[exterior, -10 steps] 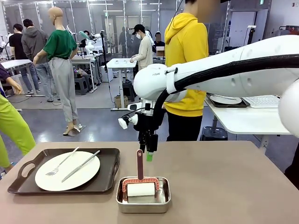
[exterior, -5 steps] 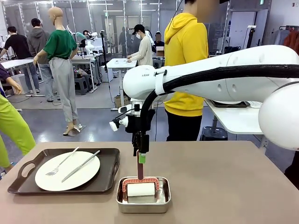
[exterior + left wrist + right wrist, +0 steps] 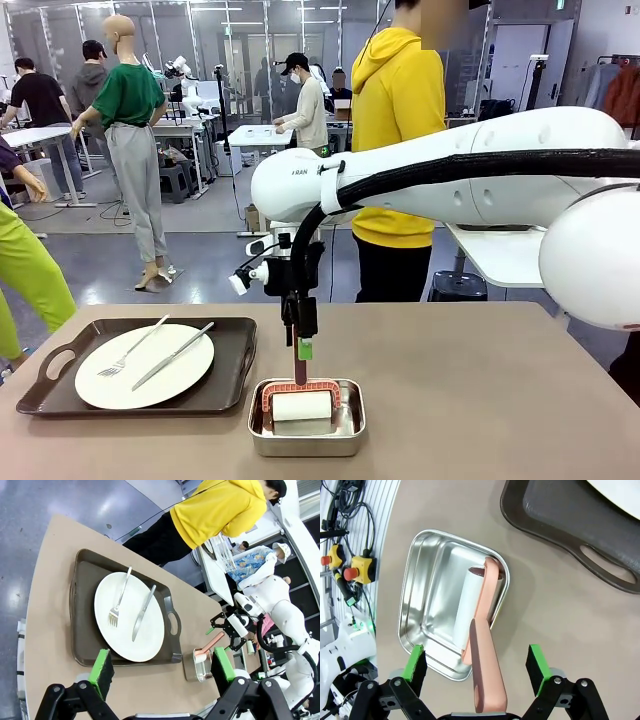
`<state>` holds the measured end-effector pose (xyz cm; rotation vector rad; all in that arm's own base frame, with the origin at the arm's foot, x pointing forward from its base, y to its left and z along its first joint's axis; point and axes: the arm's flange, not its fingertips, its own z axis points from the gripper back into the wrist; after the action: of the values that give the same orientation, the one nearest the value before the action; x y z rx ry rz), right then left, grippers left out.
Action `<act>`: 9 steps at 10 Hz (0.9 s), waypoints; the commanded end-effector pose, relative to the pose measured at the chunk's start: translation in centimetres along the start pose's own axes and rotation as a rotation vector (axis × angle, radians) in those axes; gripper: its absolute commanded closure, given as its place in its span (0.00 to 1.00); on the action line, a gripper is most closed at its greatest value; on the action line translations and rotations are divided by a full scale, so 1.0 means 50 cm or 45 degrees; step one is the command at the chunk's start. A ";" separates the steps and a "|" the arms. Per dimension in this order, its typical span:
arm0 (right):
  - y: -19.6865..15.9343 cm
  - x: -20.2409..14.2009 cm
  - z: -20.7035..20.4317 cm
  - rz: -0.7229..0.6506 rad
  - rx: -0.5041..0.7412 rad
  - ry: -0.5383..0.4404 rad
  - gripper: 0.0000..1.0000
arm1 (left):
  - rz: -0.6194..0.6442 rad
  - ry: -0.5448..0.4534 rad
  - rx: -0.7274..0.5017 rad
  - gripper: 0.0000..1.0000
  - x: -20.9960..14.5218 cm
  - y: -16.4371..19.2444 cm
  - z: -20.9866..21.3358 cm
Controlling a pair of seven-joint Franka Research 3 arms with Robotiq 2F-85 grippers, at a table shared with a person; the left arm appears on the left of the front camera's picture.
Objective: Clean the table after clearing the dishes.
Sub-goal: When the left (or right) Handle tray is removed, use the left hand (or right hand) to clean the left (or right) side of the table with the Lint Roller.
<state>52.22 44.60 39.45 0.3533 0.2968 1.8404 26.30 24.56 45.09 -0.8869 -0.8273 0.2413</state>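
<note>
Tabletop: the wide matte taupe-brown tabletop (image 3: 480, 400) is unchanged. It carries one tray and one pan.
Right arm: the white right arm (image 3: 470, 180) has swung toward the robot's left and dropped lower over the last second.
Dishes: the dark brown handled tray (image 3: 235, 370) sits on the robot's left half. It holds the round white plate (image 3: 110, 390) with the silver fork (image 3: 130, 350) and knife (image 3: 172, 356). None of them has moved, so clearing looks unfinished.
Pan: the small rectangular steel pan (image 3: 305, 440) is near the front edge, just beside the tray.
Roller: the red-framed white roller (image 3: 302, 405) lies in the pan with its pink handle (image 3: 487, 680) standing up.
Right tool: the right tool (image 3: 476, 667) has come down from just above the handle to straddle it. Its fingers are spread and not touching. A grasp seems next.
Left tool: the left tool (image 3: 162, 666) is released, empty, held back short of the tray.
Writing: only "RAN" reads on the right arm's housing.
</note>
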 end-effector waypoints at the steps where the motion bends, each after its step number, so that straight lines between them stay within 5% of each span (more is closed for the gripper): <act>1: -0.002 0.020 0.004 -0.048 0.002 0.040 0.11 | -0.016 0.003 -0.002 0.00 0.000 0.003 0.003; 5: -0.002 0.024 -0.004 -0.072 0.034 0.059 1.00 | -0.016 0.003 -0.002 0.00 0.000 0.003 0.003; 9: 0.003 0.026 -0.003 -0.070 0.031 0.061 1.00 | -0.016 0.003 -0.002 0.00 0.000 0.003 0.003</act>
<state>51.78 44.90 39.19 0.3375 0.3325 1.8060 26.30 24.56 45.09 -0.8869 -0.8272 0.2413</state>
